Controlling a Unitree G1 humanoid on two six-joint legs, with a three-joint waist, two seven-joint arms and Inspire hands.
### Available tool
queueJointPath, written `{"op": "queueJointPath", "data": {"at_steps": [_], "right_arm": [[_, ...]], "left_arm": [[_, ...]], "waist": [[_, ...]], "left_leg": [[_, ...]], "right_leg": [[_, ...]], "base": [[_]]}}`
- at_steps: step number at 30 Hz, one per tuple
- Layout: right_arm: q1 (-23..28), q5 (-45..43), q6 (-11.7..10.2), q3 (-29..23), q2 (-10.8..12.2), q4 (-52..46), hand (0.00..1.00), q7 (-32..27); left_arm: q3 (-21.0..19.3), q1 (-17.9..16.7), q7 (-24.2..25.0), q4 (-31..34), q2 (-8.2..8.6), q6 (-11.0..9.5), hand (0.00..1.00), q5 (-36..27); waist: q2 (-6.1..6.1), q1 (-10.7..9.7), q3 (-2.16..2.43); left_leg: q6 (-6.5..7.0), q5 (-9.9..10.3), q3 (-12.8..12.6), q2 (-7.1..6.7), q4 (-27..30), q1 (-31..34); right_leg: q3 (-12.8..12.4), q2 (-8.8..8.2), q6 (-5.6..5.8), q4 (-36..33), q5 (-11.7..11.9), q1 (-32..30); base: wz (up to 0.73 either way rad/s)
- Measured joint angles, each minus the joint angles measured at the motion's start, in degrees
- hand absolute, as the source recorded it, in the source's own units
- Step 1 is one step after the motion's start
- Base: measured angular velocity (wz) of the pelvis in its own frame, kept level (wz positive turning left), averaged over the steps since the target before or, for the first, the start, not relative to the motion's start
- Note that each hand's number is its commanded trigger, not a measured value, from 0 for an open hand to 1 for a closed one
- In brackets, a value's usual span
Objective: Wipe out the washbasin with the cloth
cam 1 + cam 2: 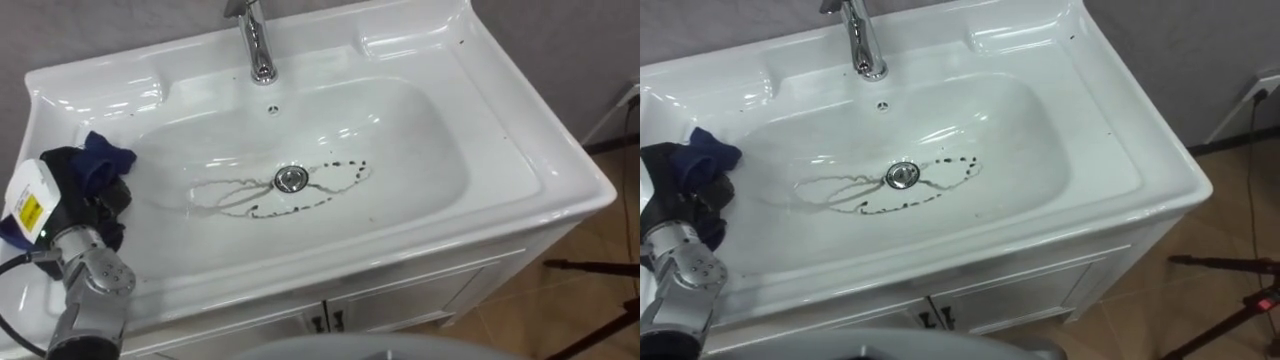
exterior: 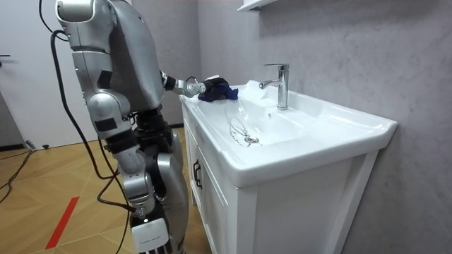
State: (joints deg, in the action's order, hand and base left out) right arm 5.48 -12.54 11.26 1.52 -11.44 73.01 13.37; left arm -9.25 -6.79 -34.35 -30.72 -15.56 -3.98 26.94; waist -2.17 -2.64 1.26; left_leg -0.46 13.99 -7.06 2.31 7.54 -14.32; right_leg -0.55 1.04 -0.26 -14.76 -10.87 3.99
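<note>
Left eye view: the left robot hand (image 1: 98,205) is at the basin's (image 1: 420,130) left rim, fingers curled round a dark blue cloth (image 1: 108,157). The cloth lies on the basin's left slope, well apart from the drain (image 1: 290,179). A dark residue line (image 1: 350,164) loops around the drain. The tap (image 1: 258,45) stands at the far rim.

basin (image 1: 500,160) bowl: open across middle and right side | back rim: faucet (image 1: 258,45) rises at centre | left rim: left hand (image 1: 98,205) clutching cloth (image 1: 105,160) blocks it | drain (image 1: 290,179): flush with floor
</note>
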Motion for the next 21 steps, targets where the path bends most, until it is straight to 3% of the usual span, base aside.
{"op": "queueJointPath", "data": {"at_steps": [2,6,10,11,17,21], "right_arm": [[0.0,1.4,-0.6,0.2,0.0,0.0,0.00,-0.2],[0.2,3.5,-1.4,0.2,0.0,0.1,0.00,-0.3],[0.2,3.8,-2.7,0.7,0.1,0.1,0.00,-1.1],[0.1,3.8,-2.9,0.7,0.2,0.2,0.00,-1.3],[0.3,5.2,-5.5,1.4,0.3,0.7,0.00,-3.3],[0.5,5.3,-6.8,1.8,0.3,0.8,0.00,-4.2]], "left_arm": [[0.0,-0.5,0.3,2.2,0.13,0.6,1.00,-0.6],[-0.1,-0.6,1.3,6.2,0.99,1.6,1.00,-0.5],[0.6,-1.0,1.9,11.0,1.86,2.5,1.00,-0.6],[0.7,-1.0,2.2,11.9,2.11,2.5,1.00,-0.5],[6.0,-1.9,2.5,21.3,2.99,2.5,1.00,-0.6],[8.5,-1.9,2.5,25.8,3.03,1.3,1.00,-0.5]], "waist": [[0.43,0.1,-0.08],[0.93,0.6,-0.83],[0.95,0.7,-0.61],[0.96,0.7,-0.81],[0.96,0.7,-1.36],[0.49,-0.4,-1.61]], "left_leg": [[0.00,0.0,0.2,0.00,0.0,0.1],[0.00,0.0,1.2,0.09,-0.2,0.9],[-0.01,0.0,2.4,0.12,0.0,2.3],[-0.01,0.0,2.5,0.13,0.2,2.6],[-0.02,0.0,2.7,0.20,1.0,3.6],[-0.02,0.0,2.7,0.29,1.1,3.6]], "right_leg": [[0.2,-0.02,0.00,0.1,0.0,0.0],[0.7,0.04,0.00,0.5,0.0,-0.2],[1.7,-0.05,-0.07,0.8,0.1,-1.1],[1.8,-0.07,-0.09,0.9,0.1,-1.1],[2.4,-0.20,-0.15,2.1,0.4,-0.8],[2.5,-0.16,-0.21,3.1,0.5,0.0]], "base": [[0.06],[0.11],[0.13],[0.11],[0.02],[-0.01]]}}
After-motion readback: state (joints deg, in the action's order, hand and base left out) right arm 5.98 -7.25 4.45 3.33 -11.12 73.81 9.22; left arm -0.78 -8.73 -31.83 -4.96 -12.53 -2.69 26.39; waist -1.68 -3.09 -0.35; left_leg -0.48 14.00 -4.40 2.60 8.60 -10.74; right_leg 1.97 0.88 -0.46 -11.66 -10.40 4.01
